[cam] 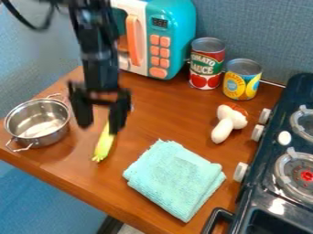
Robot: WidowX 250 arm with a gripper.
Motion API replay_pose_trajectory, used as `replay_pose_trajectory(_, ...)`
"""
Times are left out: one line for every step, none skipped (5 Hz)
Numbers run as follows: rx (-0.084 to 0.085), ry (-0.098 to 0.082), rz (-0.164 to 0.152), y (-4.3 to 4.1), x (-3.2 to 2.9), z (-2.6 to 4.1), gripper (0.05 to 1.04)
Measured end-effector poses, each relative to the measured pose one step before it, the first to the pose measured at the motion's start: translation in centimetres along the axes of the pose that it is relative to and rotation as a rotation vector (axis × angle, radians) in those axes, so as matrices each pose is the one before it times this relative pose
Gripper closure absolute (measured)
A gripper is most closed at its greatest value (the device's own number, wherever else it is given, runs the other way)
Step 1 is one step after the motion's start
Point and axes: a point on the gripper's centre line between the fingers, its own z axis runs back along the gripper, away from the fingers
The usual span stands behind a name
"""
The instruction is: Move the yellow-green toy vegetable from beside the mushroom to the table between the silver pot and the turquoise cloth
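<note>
The black gripper (100, 122) hangs at the left of the wooden table with its two fingers spread apart and nothing visible between them. Close under its finger on the picture's right lies a yellow-green vegetable (104, 144), perhaps a corn cob, whose upper end is partly hidden by that finger. Left of the gripper stands a silver pot (38, 137) with two handles. A folded turquoise cloth (175, 179) lies to the right and nearer the front edge. Farther right rests a toy mushroom (227, 123) with a white stem and brown-orange cap.
A teal and white toy microwave (160, 39) stands behind the arm. Beside it are a tomato sauce can (207, 64) and a yellow-labelled can (242, 80). A dark toy stove (275, 169) with white knobs borders the right side. The table's front edge runs diagonally at lower left.
</note>
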Motion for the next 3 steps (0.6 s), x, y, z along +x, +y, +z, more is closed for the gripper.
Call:
replay_pose_trajectory(0.0065,-0.0455,-0.0280,-0.796,-0.783,2.813,0.075)
replay_pose_trajectory(0.0595,-0.0587,-0.1302,-3.106,1.606,2.291,0.079)
replay_pose_trajectory(0.0378,0.0106,-0.0999,-2.180,1.629,-1.408,0.079)
